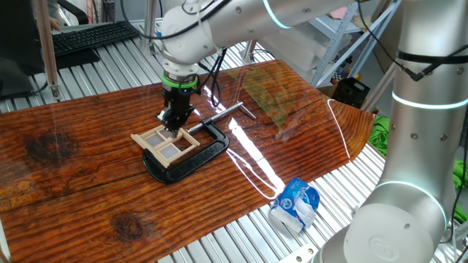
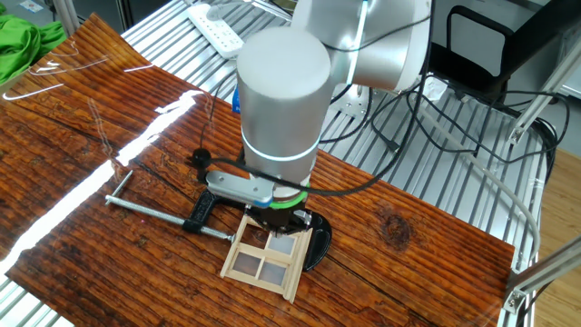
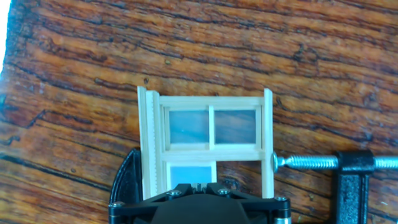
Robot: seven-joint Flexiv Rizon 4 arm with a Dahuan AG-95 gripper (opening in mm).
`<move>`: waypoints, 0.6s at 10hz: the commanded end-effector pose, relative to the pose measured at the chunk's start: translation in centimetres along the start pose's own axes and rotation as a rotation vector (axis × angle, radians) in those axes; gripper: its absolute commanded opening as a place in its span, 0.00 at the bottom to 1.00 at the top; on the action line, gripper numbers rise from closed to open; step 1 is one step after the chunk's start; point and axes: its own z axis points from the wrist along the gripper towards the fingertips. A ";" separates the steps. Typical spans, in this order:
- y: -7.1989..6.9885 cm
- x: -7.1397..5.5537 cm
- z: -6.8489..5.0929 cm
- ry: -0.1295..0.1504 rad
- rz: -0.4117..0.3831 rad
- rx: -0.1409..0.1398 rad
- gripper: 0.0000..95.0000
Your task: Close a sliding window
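right now the window (image 1: 165, 144) lies flat on the dark wooden table (image 1: 80, 168), near its middle, held by a black c-clamp (image 1: 191, 152) that wraps around its sides. the clamp's screw (image 3: 305, 162) presses against the right rail of the frame in the hand view, and its long handle bar (image 2: 150, 211) stretches away across the boards in the other fixed view. the gripper (image 1: 175, 119) hangs straight above the near end of the window, fingers pointing down at it, pinched shut. in the hand view two panes show side by side in the upper half of the frame, with another pane (image 3: 191, 174) lower down, partly covered by the black hand housing (image 3: 199, 204).

around the work: a crumpled blue and white bag (image 1: 295, 204) sits off the table edge on the ribbed metal bench (image 1: 241, 234), well apart from the window. a keyboard (image 1: 93, 36) rests at the far left, a white power strip (image 2: 216, 31) lies beyond the table in the other fixed view, and green cloth (image 2: 23, 45) sits at that view's upper left corner. the clamp body, close on the window's sides, is the nearest thing crowding the gripper.
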 end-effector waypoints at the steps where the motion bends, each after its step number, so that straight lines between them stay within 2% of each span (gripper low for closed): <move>1: 0.2 -0.4 0.6 0.001 0.000 -0.001 0.00; 6: -0.2 -1.2 2.1 -0.009 -0.001 -0.010 0.00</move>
